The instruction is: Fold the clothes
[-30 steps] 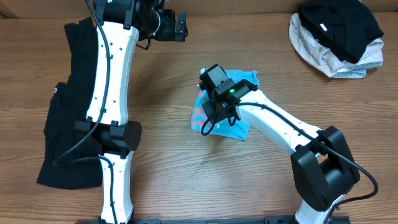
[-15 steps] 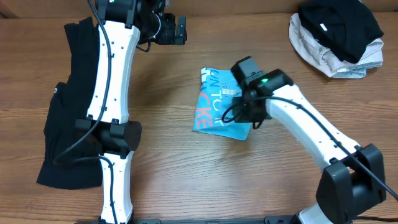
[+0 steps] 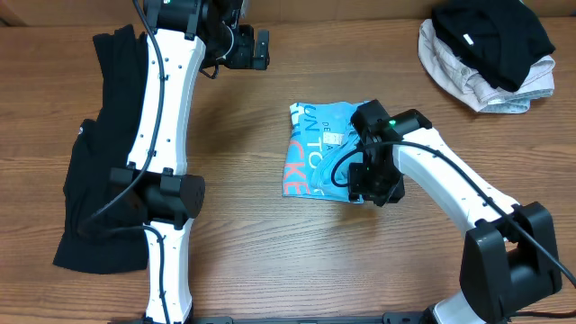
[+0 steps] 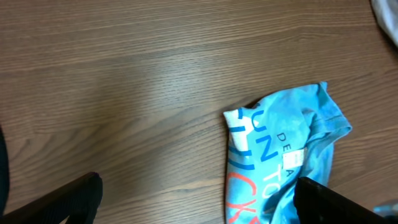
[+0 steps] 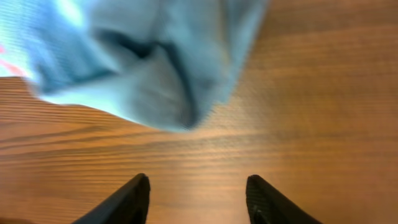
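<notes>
- T-shirt (image 3: 319, 148), light blue with blue and red lettering, lies bunched and partly folded near the middle of the table (image 3: 270, 261) in the overhead view. A black garment (image 3: 90, 189) is spread along the left side, and a pile of clothes (image 3: 486, 54) sits at the far right corner. The right claw (image 3: 376, 187) is at the shirt's right edge. The left claw (image 3: 256, 47) hangs well apart from it, near the far edge.
- Left wrist view: the left claw (image 4: 199, 208) has its fingers wide apart and holds nothing, with bare table (image 4: 124, 74) below. The T-shirt (image 4: 273, 149) lies ahead to the right, its white neck label (image 4: 292, 160) facing up and its outline uneven.
- Right wrist view: the right claw (image 5: 196, 199) has its fingers apart with nothing between them, over bare wood. A rumpled, blurred edge of the T-shirt (image 5: 143, 56) hangs just ahead.
- Judged from this, the fold looks loose. To do the step well, pinch only the top layer at an edge, carry it low and level across, and press the crease flat so the corners line up.
</notes>
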`<state>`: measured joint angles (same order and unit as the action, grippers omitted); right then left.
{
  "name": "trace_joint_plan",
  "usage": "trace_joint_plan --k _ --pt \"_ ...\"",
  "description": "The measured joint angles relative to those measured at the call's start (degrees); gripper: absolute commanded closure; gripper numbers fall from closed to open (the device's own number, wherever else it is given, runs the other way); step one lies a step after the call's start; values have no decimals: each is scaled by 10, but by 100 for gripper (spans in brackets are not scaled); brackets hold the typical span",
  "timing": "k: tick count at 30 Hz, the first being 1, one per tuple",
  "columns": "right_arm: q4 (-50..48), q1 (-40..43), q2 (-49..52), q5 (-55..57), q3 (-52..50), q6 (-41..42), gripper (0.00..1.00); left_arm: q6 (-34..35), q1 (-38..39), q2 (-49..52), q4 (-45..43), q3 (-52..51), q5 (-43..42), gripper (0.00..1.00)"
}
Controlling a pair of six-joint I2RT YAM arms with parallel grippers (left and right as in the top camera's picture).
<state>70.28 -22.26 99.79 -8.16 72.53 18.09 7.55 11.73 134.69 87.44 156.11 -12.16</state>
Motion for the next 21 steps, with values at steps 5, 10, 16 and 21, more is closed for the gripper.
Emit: trace_joint_plan --k 5,10,16,21 --pt "-66 -10 0 -16 47 -50 39 -5 0 0 -9 0 4 0" --pt "-137 -50 -1 0 55 -73 42 -6 0 0 -13 -1 13 0" --pt "-170 -100 39 41 56 -57 43 -6 0 0 -13 -1 17 0" --pt "-182 -122 94 73 56 -34 44 -6 0 0 -12 -1 24 0"
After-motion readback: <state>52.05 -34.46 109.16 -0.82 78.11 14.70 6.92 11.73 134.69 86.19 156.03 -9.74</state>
